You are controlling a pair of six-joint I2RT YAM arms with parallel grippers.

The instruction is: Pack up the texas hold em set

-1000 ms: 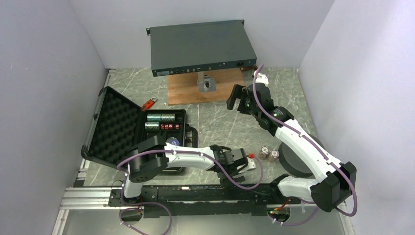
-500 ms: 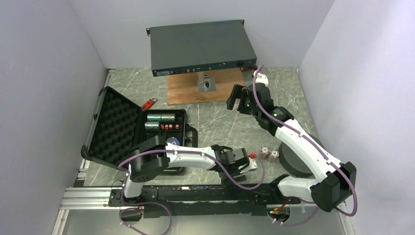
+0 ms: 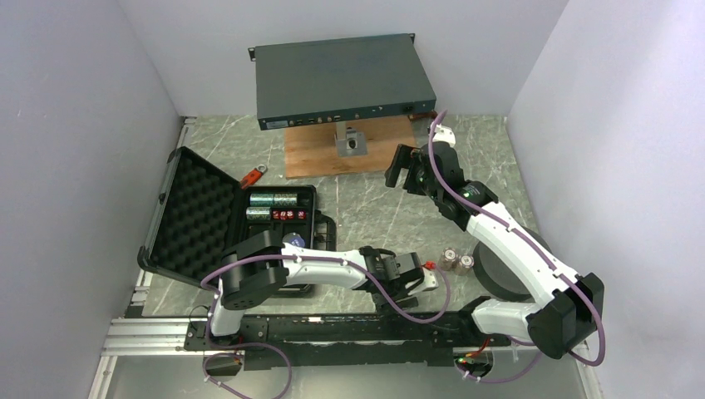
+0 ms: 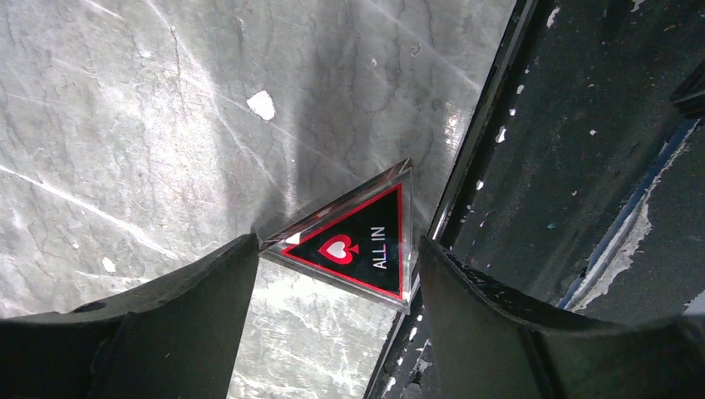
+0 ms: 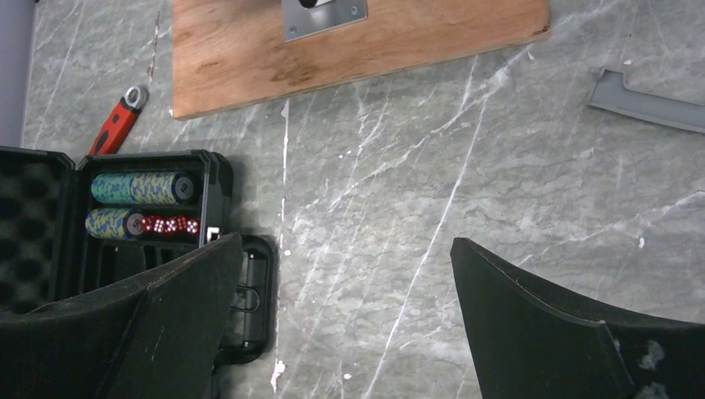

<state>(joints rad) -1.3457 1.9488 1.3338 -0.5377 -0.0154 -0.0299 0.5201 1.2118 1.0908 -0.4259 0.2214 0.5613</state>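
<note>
Triangle marker [image 4: 357, 245] on grey marbled bench [image 4: 125, 125] beside dark rail [image 4: 582, 166], pale walls [image 3: 66, 125] around; black-red, "ALL IN" heart. Left fingers [image 4: 166, 324] flank it, possibly touching; right fingers [image 5: 150, 332] wide, empty.

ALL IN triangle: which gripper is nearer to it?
Left. The left gripper straddles the triangle at the table's near edge. The right gripper hangs open far away, by the wooden board.
</note>
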